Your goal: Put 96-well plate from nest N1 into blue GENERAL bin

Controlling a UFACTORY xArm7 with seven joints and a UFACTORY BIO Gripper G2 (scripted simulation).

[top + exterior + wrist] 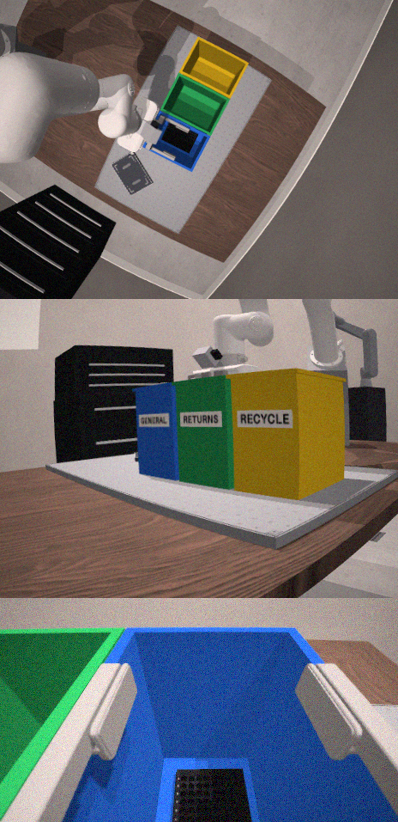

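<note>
96-well plate: the black plate (pixel 179 138) (pixel 212 800) was low inside the blue bin, below the fingertips.
Blue bin, GENERAL: the blue bin (pixel 198 155) (pixel 158 449) (pixel 220 693) stood upright, nearest of the 3 bins to the table edge by the black cabinet (pixel 64 241) (pixel 69 406).
Gripper: the gripper (pixel 171 140) (pixel 220 371) (pixel 222 712) was over the blue bin, its jaws apart with nothing between them; the plate was free of both.
Green bin, RETURNS: the green bin (pixel 196 102) (pixel 203 449) (pixel 30 673) stood upright in the middle of the row.
Yellow bin, RECYCLE: the yellow bin (pixel 214 69) (pixel 266 462) stood upright, nearest the table edge opposite the cabinet.
Nest N1: the dark nest (pixel 132 173) lay between the blue bin and the cabinet-side edge.
Table: the brown table (pixel 262 159) (pixel 107 540) (pixel 345 668) carried the grey board (pixel 171 206) (pixel 193 509) under bins and nest, its long side set back from the edge farthest from the arm (pixel 21 107) (pixel 240 329).
</note>
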